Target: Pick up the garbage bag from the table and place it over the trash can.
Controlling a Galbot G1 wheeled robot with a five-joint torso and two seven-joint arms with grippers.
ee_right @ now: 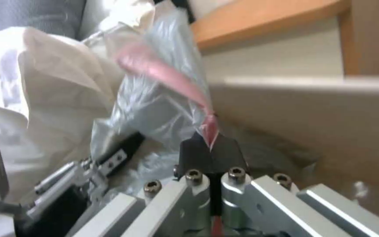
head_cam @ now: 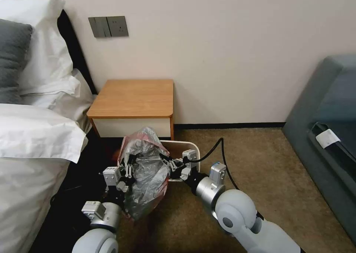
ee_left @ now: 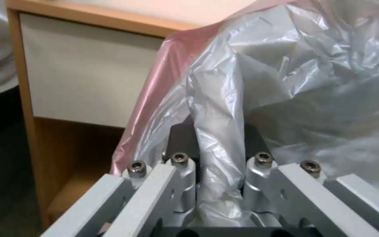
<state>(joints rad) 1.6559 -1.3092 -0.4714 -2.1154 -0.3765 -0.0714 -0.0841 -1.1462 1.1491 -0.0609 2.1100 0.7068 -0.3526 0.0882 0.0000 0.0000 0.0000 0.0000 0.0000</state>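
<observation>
The garbage bag (head_cam: 146, 173) hangs crumpled between my two grippers, low in front of the table (head_cam: 133, 97); its pinkish-red rim band is bunched at the top. My left gripper (head_cam: 128, 170) is at the bag's left side, and the left wrist view shows this gripper (ee_left: 218, 138) shut on a grey fold of the bag (ee_left: 308, 82). My right gripper (head_cam: 167, 160) holds the right side; in the right wrist view it (ee_right: 210, 146) pinches the pink rim of the bag (ee_right: 163, 98). The trash can (head_cam: 191, 146) stands behind and right of the bag, mostly hidden, its beige wall (ee_right: 312, 115) close to the right gripper.
A bed with white linen (head_cam: 33, 142) fills the left side, close to my left arm. A grey sofa (head_cam: 326, 134) stands at the right. Brown carpet (head_cam: 274, 164) lies open between them. A black cable (head_cam: 221, 149) loops off my right wrist.
</observation>
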